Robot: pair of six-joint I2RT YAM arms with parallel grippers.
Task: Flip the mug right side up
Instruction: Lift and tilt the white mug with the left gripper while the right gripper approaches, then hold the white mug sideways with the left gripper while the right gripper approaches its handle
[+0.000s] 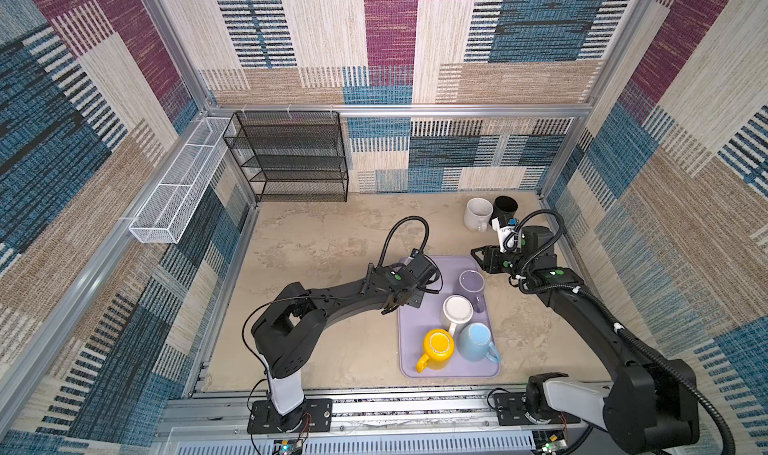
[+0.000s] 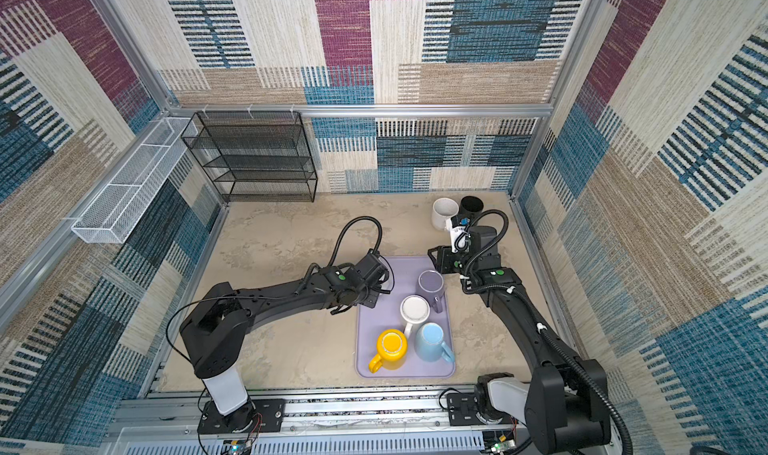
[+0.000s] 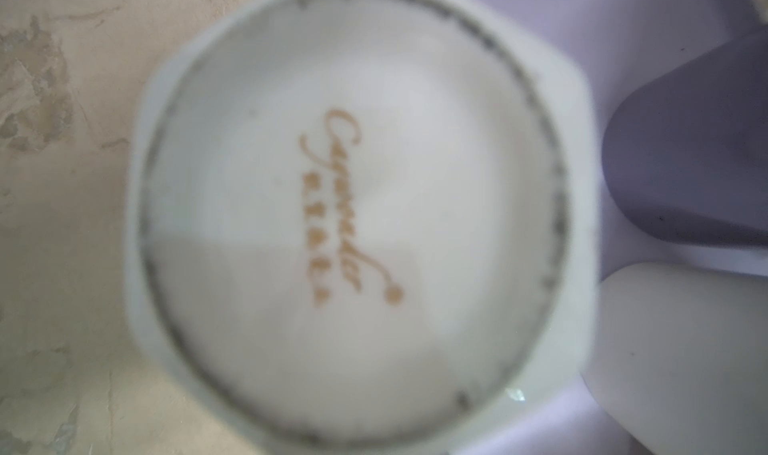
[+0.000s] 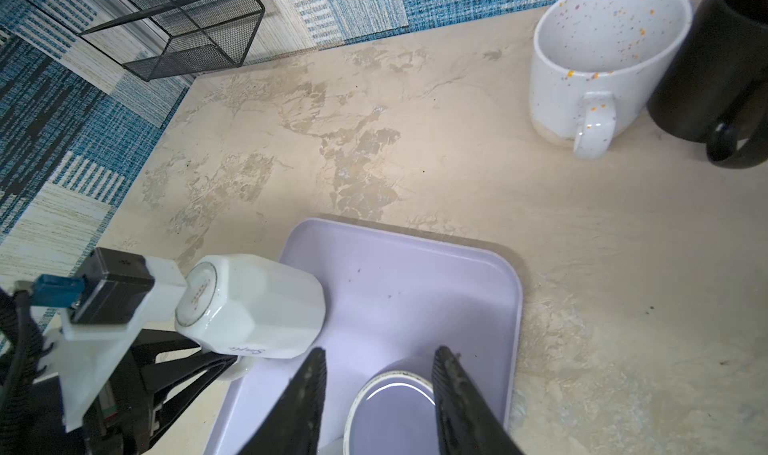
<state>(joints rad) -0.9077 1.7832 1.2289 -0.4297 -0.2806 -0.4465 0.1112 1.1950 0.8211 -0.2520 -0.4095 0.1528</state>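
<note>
White faceted ceramic mug (image 4: 249,307) held on its side at far-left corner of lavender plastic tray (image 4: 415,274), base turned toward wrist. Left gripper (image 4: 226,363) pinched tight on its handle. Roughly halfway, by look: tipping fully upright and setting down remain. Right gripper (image 4: 380,351) part-open, empty, above purple mug (image 4: 395,411) on tray.
</note>
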